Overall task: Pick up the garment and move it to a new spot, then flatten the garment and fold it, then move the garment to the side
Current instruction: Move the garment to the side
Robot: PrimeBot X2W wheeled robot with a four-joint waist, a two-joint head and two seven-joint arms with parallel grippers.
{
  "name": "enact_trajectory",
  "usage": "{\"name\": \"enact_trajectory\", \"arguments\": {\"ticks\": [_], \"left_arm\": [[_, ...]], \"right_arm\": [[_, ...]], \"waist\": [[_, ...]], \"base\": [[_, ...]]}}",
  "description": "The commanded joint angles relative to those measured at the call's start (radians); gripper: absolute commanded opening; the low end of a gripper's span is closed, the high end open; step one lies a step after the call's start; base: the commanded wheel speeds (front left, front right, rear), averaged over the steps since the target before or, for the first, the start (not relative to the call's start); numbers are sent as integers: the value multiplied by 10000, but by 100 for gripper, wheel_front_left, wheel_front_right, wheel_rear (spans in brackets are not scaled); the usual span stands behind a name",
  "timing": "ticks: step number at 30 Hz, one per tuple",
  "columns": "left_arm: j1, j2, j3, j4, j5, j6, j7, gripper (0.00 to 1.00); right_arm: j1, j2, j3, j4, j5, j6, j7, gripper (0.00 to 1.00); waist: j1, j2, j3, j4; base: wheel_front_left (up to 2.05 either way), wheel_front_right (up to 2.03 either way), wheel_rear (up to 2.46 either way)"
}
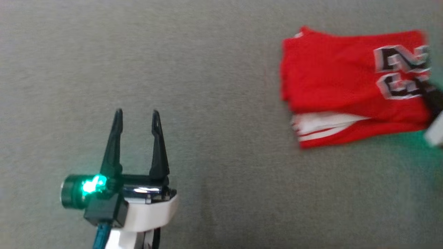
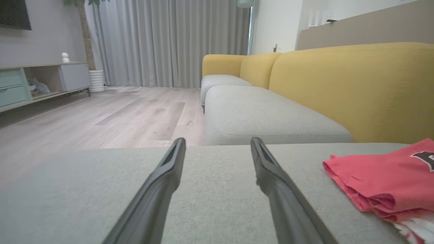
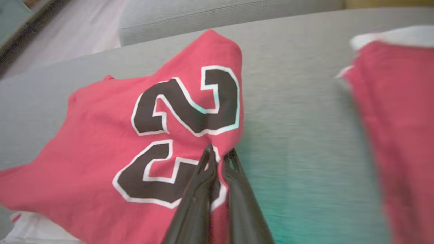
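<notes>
**A:** Where is the garment, and what have you got hold of?

**B:** The garment [image 1: 346, 86] lies folded on the right part of the grey cushion [image 1: 221, 52]. Its stacked layers face my left side. My right gripper [image 3: 220, 150] has its fingers pressed together on a pinch of the red cloth, right at the fabric's edge beside the black numerals [image 3: 183, 105]. The cloth puckers toward that pinch.

**A:** Why grip it there?

**B:** It's already folded, so I judge that only the move to the side remains. Holding it at an edge should let me draw the whole stack along. It is only a single pinch, though, so the lower layers could slip out and undo the fold.

**A:** And your other arm?

**B:** My left gripper [image 1: 137, 116] is spread wide with nothing between its fingers. It hovers over bare cushion, well apart from the garment, and points toward the cushion's far edge. I think it is parked there to stay out of the cloth's way, and it is free to help if the stack needs steadying.
</notes>
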Motion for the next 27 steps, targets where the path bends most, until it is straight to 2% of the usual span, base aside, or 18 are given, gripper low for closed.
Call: {"name": "enact_trajectory", "arguments": {"ticks": [1, 7, 13, 14, 15, 19, 22, 23, 27], "left_arm": [[-338, -30, 380, -393, 185, -56, -49, 100], [-925, -30, 629, -488, 450, -344, -49, 100], [-1313, -30, 754, -451, 634, -620, -49, 100], [-1345, -30, 770, -439, 647, -644, -49, 100], [-1369, -30, 779, -421, 652, -667, -49, 100], [-1360, -30, 798, -280, 597, -737, -49, 100], [-1243, -30, 803, -162, 490, -736, -49, 100], [-1243, -30, 803, -162, 490, -736, -49, 100], [-965, -30, 775, -102, 288, -758, -49, 100]], "right_arm": [[-176, -722, -263, -436, -174, 65, 114, 0], [-308, -2189, -1634, -927, -718, 65, 505, 0], [-589, -3041, -2626, -883, -1271, 65, 692, 0], [-662, -3111, -2807, -864, -1472, 65, 599, 24], [-767, -3076, -3066, -782, -1722, 65, 448, 100], [-917, -2449, -3434, -872, -2814, 65, -191, 100], [-853, -1523, -3382, -1212, -3783, 65, -854, 100], [-853, -1523, -3382, -1212, -3783, 65, -854, 100], [-272, 248, -2839, -1622, -4163, 65, -1525, 100]], "waist": [[-1, 0, 639, -634], [-1, 0, 1387, -1288], [-1, 0, 1789, -1535], [-1, 0, 1807, -1551], [-1, 0, 1809, -1558], [-1, 0, 1591, -1536], [-1, 0, 1221, -1449], [-1, 0, 1221, -1449], [-1, 0, 534, -1278]], "base": [[0, 0, 0], [0, 0, 0], [0, 0, 0], [0, 0, 0], [0, 0, 0], [0, 0, 0], [0, 0, 0], [0, 0, 0], [0, 0, 0]]}}
